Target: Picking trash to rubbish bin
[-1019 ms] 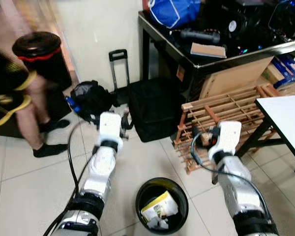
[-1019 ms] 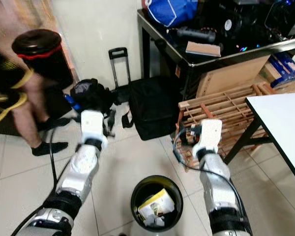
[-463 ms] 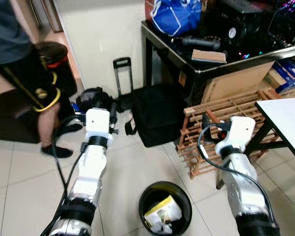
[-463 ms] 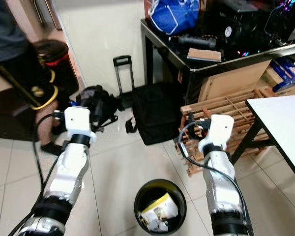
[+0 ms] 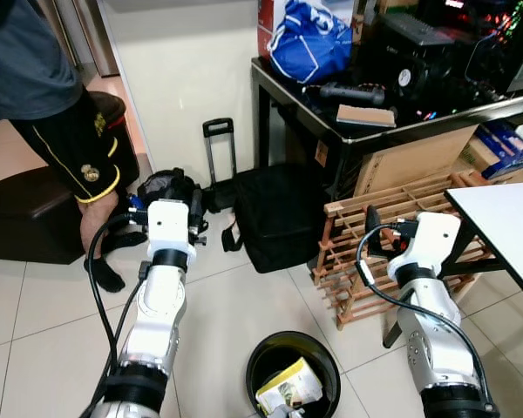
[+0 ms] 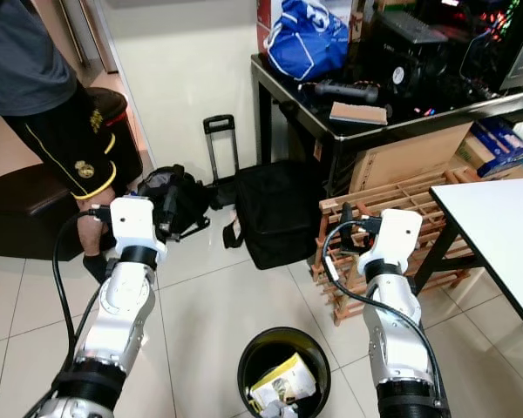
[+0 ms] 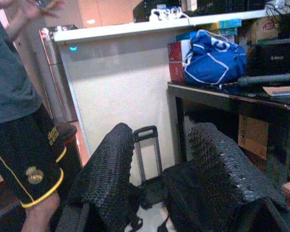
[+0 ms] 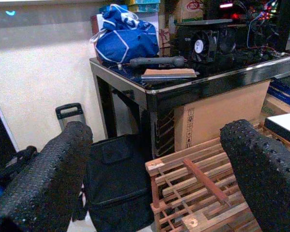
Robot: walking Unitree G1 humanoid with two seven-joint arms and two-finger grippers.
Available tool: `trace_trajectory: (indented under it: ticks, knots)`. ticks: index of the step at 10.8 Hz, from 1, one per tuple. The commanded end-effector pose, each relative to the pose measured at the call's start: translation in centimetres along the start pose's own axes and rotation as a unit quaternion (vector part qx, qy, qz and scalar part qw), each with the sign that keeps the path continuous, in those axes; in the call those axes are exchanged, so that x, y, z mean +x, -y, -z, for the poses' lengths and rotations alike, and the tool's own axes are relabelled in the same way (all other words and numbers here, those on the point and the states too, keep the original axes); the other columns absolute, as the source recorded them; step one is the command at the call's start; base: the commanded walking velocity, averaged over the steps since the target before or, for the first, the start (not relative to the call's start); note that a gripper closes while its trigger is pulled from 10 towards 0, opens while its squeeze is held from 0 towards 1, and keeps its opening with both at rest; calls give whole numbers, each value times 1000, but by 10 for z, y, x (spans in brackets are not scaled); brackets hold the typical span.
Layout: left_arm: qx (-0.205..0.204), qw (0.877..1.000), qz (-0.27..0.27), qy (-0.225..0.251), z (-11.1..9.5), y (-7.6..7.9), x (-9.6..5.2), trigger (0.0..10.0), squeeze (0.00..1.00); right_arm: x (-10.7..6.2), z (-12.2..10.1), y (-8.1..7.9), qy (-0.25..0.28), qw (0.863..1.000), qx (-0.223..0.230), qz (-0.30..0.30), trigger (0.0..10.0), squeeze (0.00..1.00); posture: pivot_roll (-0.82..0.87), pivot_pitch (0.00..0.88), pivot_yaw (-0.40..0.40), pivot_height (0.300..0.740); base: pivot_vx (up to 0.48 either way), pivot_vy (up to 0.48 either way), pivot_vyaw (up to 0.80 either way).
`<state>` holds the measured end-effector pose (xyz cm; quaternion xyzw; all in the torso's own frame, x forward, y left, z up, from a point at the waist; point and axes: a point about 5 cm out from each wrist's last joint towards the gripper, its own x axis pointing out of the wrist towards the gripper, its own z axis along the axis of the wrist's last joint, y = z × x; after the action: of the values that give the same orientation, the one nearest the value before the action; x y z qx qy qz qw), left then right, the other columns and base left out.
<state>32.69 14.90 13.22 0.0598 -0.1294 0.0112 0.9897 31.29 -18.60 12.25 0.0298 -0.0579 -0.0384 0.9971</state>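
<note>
left pincer (image 7: 157, 193) empty, parted; right pincer (image 8: 154, 183) wide | rubbish bin (image 5: 293, 348) holds trash (image 5: 289, 383)

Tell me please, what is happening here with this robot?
The robot stands over a black rubbish bin on the tiled floor, with yellow packaging inside it. Both arms are raised in front; the left gripper and right gripper are open and hold nothing. A person stands to its left, near a black bag.
</note>
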Motion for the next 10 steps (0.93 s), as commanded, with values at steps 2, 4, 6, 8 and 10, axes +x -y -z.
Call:
trace_trajectory:
  ticks: [2, 4, 6, 8, 10]
  knots:
    - [-5, 1000, 4, -6, 0, 3, 1, 10000, 0, -2, 3, -4, -9, 1000, 1, -4, 10000, 0, -97, 0, 75, 740, 0, 0, 0]
    - [-7, 1000, 7, -6, 0, 5, 3, 10000, 0, -2, 5, -3, -14, 1000, 1, -5, 10000, 0, -98, 0, 72, 740, 0, 0, 0]
    - [-8, 1000, 5, -9, -1, 6, 3, 10000, 0, 0, 3, -3, -16, 1000, 1, -7, 10000, 0, -95, 0, 60, 740, 0, 0, 0]
    - [-8, 1000, 2, -13, 1, 7, 1, 10000, 0, -1, 4, -4, -22, 1000, -2, -9, 10000, 0, -92, 0, 55, 740, 0, 0, -788]
    - [-10, 1000, 1, -16, 0, 8, 1, 10000, 0, 1, 4, -6, -23, 1000, -6, -17, 10000, 0, -85, 15, 48, 740, 0, 0, -781]
